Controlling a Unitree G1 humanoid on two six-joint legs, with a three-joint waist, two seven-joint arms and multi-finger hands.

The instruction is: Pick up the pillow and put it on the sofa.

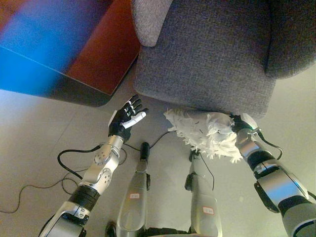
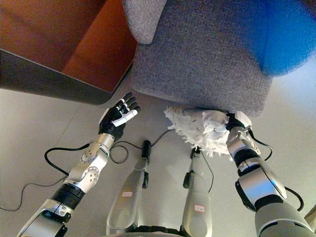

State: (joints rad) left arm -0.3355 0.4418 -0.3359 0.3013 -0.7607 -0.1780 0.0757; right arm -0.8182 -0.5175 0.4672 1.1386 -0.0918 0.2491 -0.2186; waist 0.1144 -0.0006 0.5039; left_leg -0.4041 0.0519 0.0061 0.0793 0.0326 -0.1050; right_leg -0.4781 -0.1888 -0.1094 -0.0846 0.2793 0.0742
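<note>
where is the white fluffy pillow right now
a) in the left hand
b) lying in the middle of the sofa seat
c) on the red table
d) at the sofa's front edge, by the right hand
d: the pillow hangs at the front edge of the grey sofa against the right hand, while the left hand is open and apart from it.

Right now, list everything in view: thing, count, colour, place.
pillow: one, white and shaggy, held up at the sofa's front edge, not yet on the seat
sofa: one, grey fabric, upper centre and right, seat bare
table: one, reddish-brown top with dark edge, upper left beside the sofa
floor: pale grey, across the lower half
right hand: one, dark, at the pillow's right end, fingers hidden by it
left hand: one, dark with white tips, open, left of the pillow, apart from it
</note>
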